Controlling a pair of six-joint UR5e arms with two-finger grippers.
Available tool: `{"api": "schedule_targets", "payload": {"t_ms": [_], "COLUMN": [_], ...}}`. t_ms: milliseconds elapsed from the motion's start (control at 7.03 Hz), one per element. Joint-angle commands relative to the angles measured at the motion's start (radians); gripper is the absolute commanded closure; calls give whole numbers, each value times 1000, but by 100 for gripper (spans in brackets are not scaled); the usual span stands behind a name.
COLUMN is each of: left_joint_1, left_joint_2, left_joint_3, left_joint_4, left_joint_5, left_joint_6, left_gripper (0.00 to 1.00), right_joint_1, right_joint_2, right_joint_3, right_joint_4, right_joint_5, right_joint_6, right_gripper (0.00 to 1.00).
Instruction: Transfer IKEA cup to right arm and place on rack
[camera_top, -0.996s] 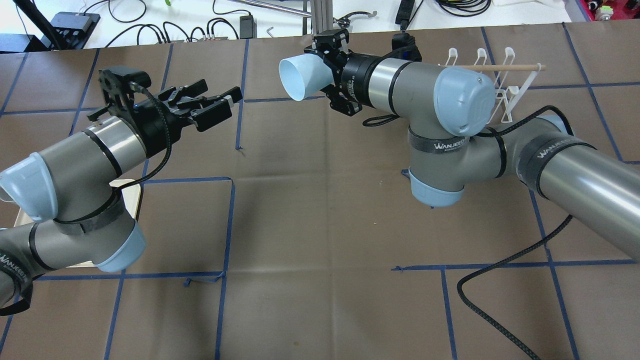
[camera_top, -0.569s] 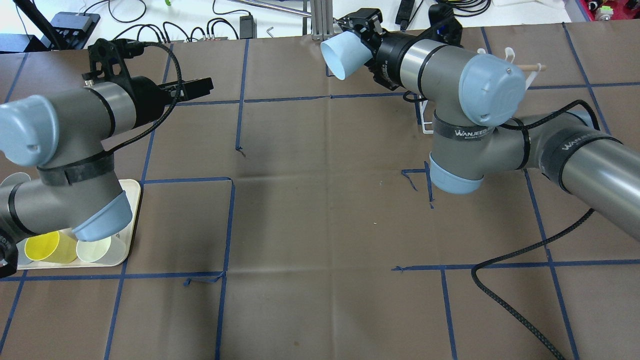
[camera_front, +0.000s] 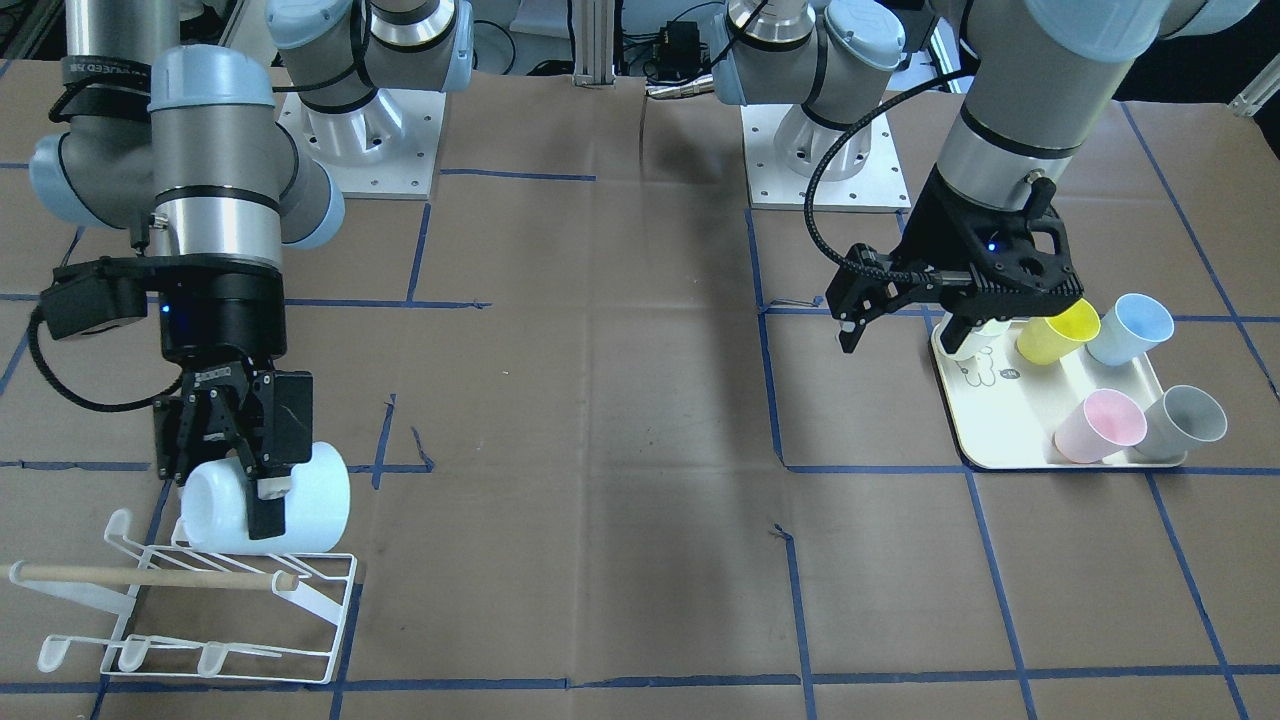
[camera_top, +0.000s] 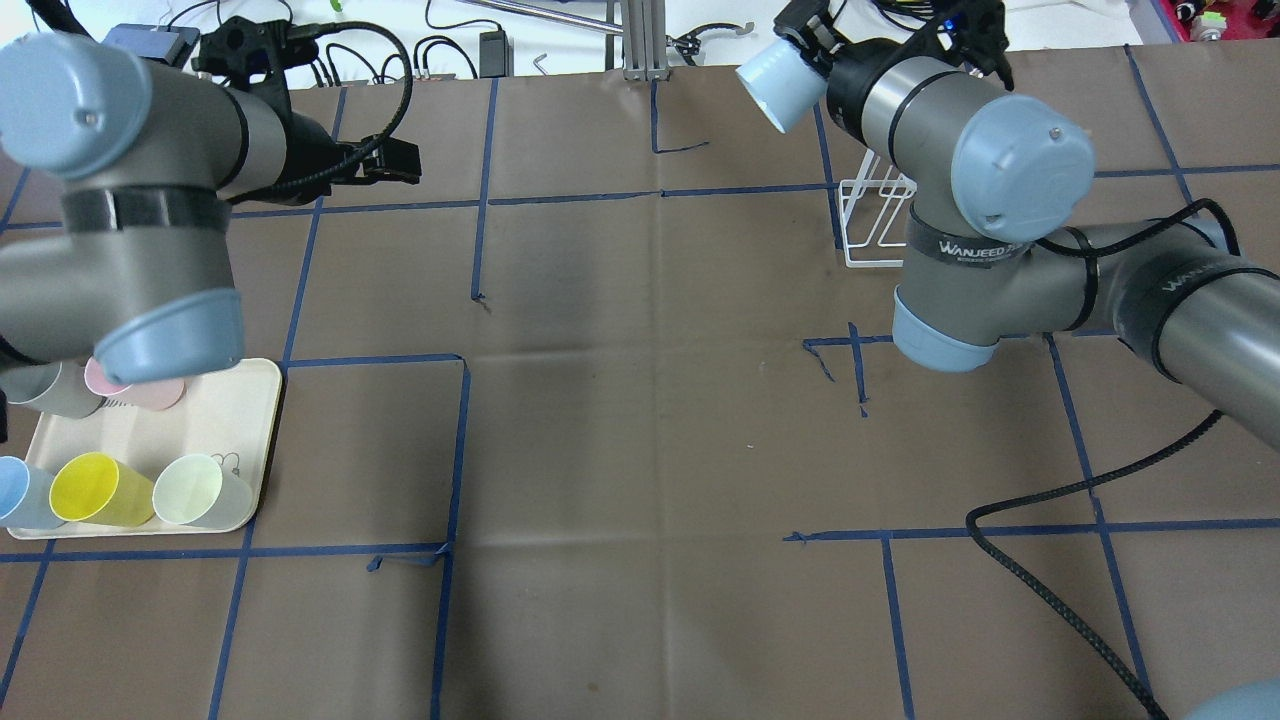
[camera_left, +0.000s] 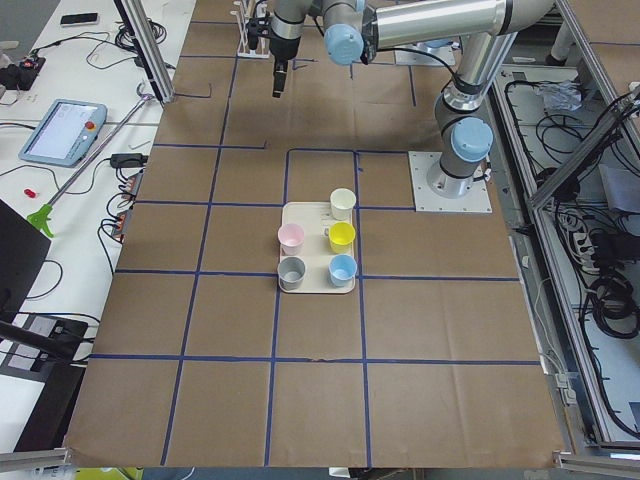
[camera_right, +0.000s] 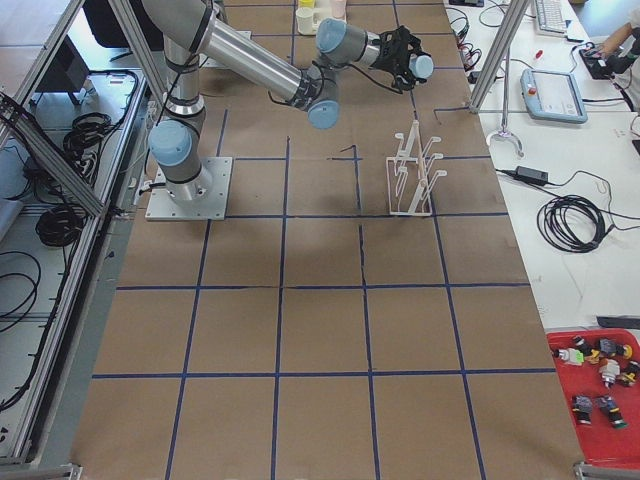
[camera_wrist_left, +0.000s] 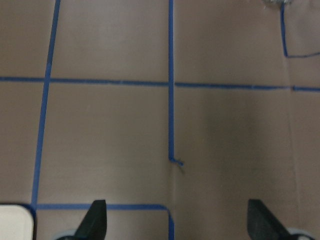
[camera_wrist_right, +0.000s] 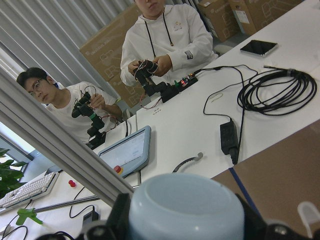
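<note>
Pale-blue cup (camera_front: 312, 490) | sideways in right fingers (camera_front: 266, 512) | near rack (camera_front: 150, 576)

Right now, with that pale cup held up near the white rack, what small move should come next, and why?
Probably lower the pale blue cup toward the rack and its prongs. The right gripper is shut on the cup, held on its side above the rack, not touching it; the left gripper is open near the tray.

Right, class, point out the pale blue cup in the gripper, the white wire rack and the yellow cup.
pale blue cup (camera_front: 320, 498), exterior front-facing view, on its side wall.
white wire rack (camera_front: 150, 577), exterior front-facing view, on its wooden dowel.
yellow cup (camera_front: 1050, 338), exterior front-facing view, on its side wall.
</note>
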Motion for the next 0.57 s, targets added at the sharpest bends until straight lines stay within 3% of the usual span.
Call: {"api": "schedule_targets", "payload": {"t_ms": [0, 285, 427], "left_joint_1": [-3, 1, 24], "left_joint_2": [48, 119, 154], "left_joint_3": [75, 20, -13], "left_joint_4": [-277, -317, -328], "left_joint_5": [12, 12, 73], "left_joint_6": [-13, -1, 16], "left_gripper": [0, 0, 0], "right_joint_1": [-48, -105, -111], "right_joint_2": [120, 231, 254], "right_joint_3": [-64, -116, -115], "right_joint_4": [-194, -303, -321], "right_joint_5": [2, 8, 7], "right_joint_6": [-261, -453, -465], "right_gripper": [85, 86, 86]}}
